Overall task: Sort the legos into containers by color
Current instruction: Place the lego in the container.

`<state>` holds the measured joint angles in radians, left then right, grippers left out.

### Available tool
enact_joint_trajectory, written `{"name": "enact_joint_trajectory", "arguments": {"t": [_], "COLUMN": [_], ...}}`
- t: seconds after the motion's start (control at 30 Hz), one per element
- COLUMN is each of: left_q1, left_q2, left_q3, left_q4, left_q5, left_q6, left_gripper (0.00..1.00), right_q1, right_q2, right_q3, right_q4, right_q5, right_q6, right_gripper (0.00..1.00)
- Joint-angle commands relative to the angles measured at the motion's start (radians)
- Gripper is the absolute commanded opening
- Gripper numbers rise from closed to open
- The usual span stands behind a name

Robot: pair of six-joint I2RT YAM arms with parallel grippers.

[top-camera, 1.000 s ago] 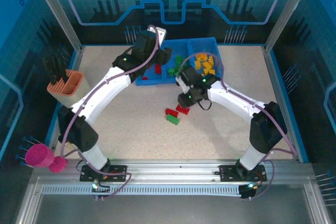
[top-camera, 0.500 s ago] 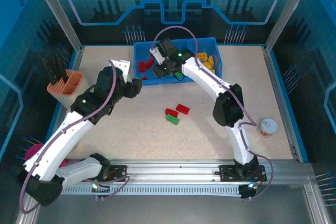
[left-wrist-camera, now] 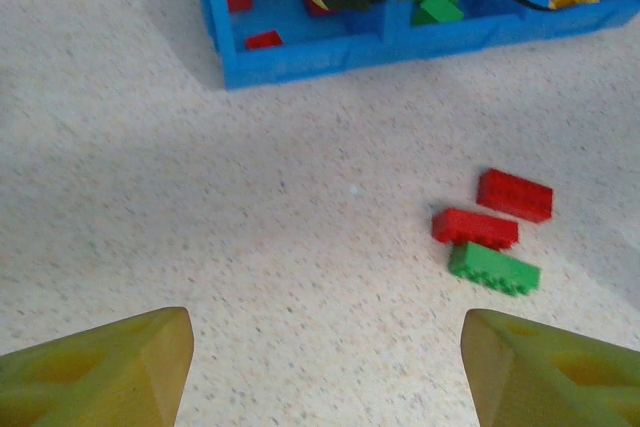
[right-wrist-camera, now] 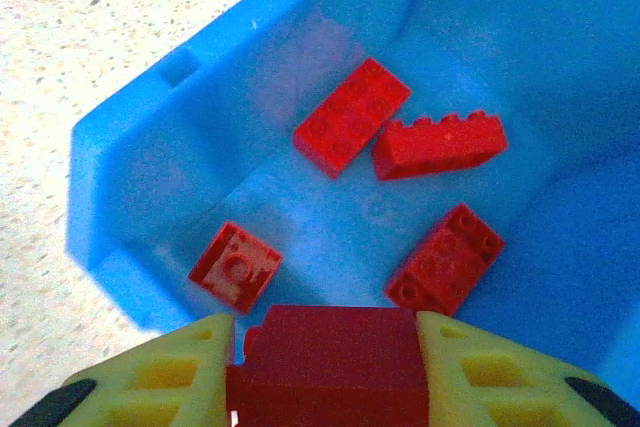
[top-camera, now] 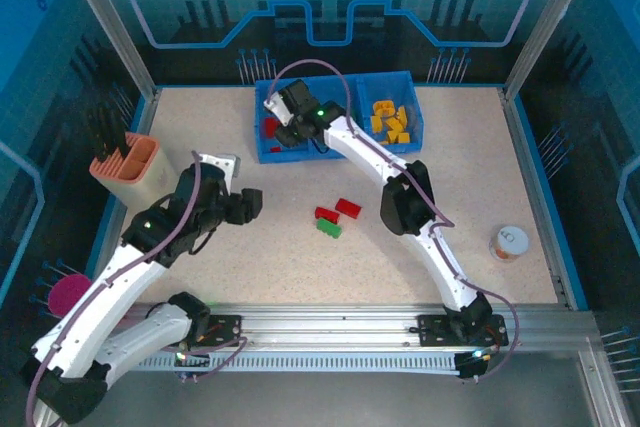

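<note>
Snugly inside right pincer: red lego

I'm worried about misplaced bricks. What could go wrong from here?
1. The right gripper holds a red brick near the wall of the tray's red compartment; released here, it might clip the rim or bounce off the loose red bricks.
2. On the table, the green brick lies against a neighbouring red brick, so the open left gripper may grab both.

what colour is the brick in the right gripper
Red brick, best seen in right wrist view.
</note>
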<state>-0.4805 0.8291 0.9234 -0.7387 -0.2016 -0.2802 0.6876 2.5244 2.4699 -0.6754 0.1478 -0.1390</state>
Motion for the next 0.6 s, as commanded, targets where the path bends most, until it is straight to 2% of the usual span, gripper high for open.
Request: {"name": "enact_joint_trajectory", "arguments": {"t": [0.0, 0.2, 0.57], "left_q1": [0.001, -0.001, -0.057], "left_q2": [-0.022, -0.045, -0.044], "left_q3": [-0.06, -0.128, -0.167], "left_q4": [-0.01, 0.029, -0.006], "left_q5": [0.13, 0.215, 0.153], "left_q6": [-0.088, -0.163, -0.232], "left_gripper": [0.73, 0.74, 0.75], "right_q1": [0.027, 0.034, 0.035], "right_q2": [0.06, 0.14, 0.165], "right_q3": [0.046, 0.101, 0.093], "right_q4": [0.114, 0.117, 0.123], "right_q5": [0.052, 0.087, 0.09], "right_q6": [-0.076, -0.123, -0.135], "right_gripper": [0.33, 0.33, 0.38]}}
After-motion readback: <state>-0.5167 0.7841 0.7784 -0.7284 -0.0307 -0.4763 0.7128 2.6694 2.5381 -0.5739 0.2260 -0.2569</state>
